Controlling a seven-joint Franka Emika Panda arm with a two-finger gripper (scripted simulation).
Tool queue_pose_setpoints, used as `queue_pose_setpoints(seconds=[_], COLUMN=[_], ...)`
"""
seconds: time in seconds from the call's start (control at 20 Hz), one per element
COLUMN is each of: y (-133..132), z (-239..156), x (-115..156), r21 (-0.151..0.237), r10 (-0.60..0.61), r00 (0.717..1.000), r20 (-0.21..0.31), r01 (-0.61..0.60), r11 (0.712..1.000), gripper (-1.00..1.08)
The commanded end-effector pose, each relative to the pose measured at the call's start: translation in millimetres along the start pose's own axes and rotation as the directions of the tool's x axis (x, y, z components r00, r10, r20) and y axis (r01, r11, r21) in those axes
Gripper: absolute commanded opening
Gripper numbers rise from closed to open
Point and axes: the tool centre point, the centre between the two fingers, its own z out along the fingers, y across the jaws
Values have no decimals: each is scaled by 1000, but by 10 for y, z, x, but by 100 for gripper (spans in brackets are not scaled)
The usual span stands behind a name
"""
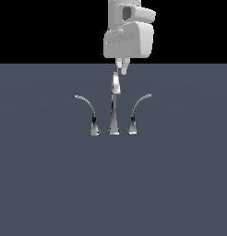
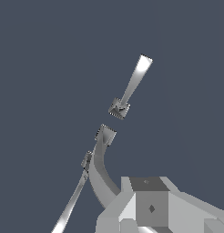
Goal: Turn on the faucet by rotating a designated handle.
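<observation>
Pincer (image 1: 122, 67) state you cannot tell; it hangs above the spout (image 1: 115, 108), touching no lever. You are in the approach step, by my reading. The handle (image 1: 138, 113) stands on the bench (image 1: 180, 184) at 3 o'clock of the spout, tip arcing rightward. Next, come down beside it and sweep it round. Count one spout, two levers, the other lever (image 1: 87, 113) at 9 o'clock.

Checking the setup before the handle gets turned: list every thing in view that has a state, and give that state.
spout: upright, standing between the two levers, the gripper just above its top.
handle: on its cone base, tip arcing toward the exterior view's right, untouched.
other lever: on its cone base, tip arcing toward the exterior view's left, untouched.
gripper: holds nothing; open or shut cannot be told.
</observation>
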Motion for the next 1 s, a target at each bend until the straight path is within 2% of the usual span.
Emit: queue_pose_setpoints(seconds=[0.0, 0.2, 0.5, 0.95], y=[-75, -166, -230, -238], z=[150, 388, 683, 926], x=[178, 478, 874, 1224], r21=[-2, -5, -9, -11], r10=[69, 179, 316, 429], r00=[998, 984, 949, 903], r20=[-2, -5, -9, -10], r01=[-69, -179, -316, -429], r11=[998, 984, 949, 903], gripper=[-100, -100, -100, -100])
